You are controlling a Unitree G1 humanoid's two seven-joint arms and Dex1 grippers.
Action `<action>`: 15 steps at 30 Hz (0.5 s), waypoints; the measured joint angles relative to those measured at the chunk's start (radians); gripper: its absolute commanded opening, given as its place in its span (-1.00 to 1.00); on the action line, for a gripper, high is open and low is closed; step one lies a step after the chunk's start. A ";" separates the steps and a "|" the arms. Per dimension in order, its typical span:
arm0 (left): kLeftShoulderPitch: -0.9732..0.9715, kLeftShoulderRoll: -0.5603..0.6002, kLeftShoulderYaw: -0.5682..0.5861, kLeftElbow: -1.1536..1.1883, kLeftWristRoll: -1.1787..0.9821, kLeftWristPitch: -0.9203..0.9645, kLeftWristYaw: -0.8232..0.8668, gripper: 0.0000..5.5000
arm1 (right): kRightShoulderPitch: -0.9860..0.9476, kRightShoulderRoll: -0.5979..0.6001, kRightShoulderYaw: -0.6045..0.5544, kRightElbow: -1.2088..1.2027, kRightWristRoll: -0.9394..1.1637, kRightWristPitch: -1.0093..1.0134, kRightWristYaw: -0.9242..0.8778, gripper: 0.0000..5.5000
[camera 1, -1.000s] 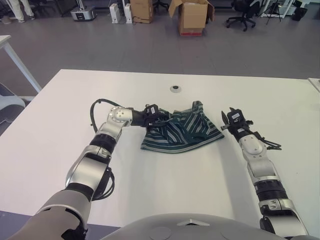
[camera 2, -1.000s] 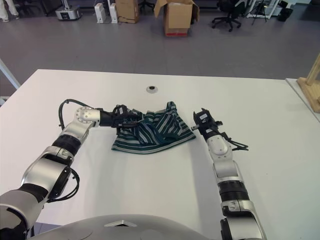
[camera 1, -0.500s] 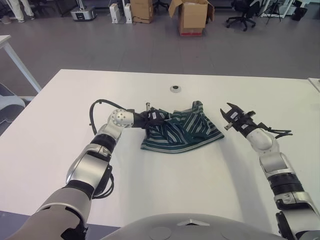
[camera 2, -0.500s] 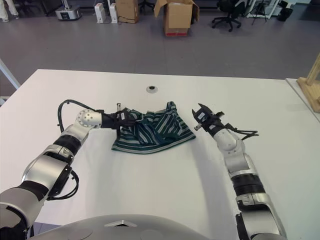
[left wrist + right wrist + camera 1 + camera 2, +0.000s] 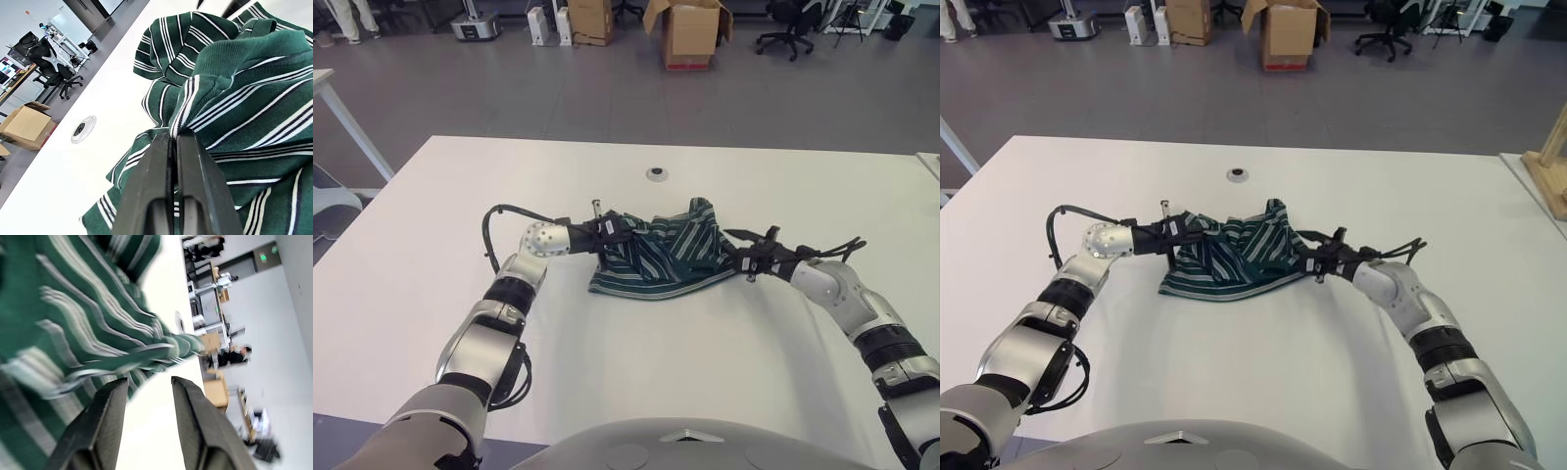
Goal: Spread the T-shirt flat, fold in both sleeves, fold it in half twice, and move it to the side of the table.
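A green T-shirt (image 5: 661, 250) with white stripes lies crumpled in the middle of the white table (image 5: 431, 245). My left gripper (image 5: 607, 231) is at the shirt's left edge, shut on a fold of the cloth (image 5: 195, 98); the left wrist view shows both fingers (image 5: 159, 171) pressed together on it. At the shirt's right edge, low over the table, my right gripper (image 5: 741, 258) is open. In the right wrist view its two fingers (image 5: 105, 416) stand apart with the striped cloth (image 5: 73, 318) just ahead of them, and nothing is between them.
A small round grommet (image 5: 656, 174) sits in the table behind the shirt. Bare tabletop lies to the left, right and front. Beyond the far edge the floor holds a cardboard box (image 5: 690, 34) and an office chair (image 5: 788, 24). A wooden frame (image 5: 1552, 162) stands at the right.
My right arm has swung down and to the left, bringing its gripper from beside the shirt to the shirt's right edge. The left gripper has closed on the cloth and has shifted slightly.
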State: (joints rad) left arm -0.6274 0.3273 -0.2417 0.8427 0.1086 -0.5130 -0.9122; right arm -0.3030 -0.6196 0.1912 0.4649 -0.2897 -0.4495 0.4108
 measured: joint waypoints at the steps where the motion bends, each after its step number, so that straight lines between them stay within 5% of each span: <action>1: 0.007 0.001 0.003 -0.014 -0.001 0.007 0.007 -0.99 | 0.000 0.034 -0.046 -0.018 0.106 0.073 0.030 -0.39; 10: 0.056 0.012 0.018 -0.073 -0.020 0.049 0.023 -0.99 | 0.105 0.122 -0.288 -0.222 0.770 0.967 0.287 -0.39; 15: 0.071 0.021 0.020 -0.102 -0.021 0.053 0.027 -0.99 | 0.117 0.122 -0.327 -0.291 0.838 1.095 0.299 -0.39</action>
State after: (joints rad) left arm -0.5567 0.3487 -0.2214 0.7410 0.0879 -0.4598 -0.8855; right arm -0.1856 -0.4980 -0.1359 0.1742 0.5485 0.6454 0.7096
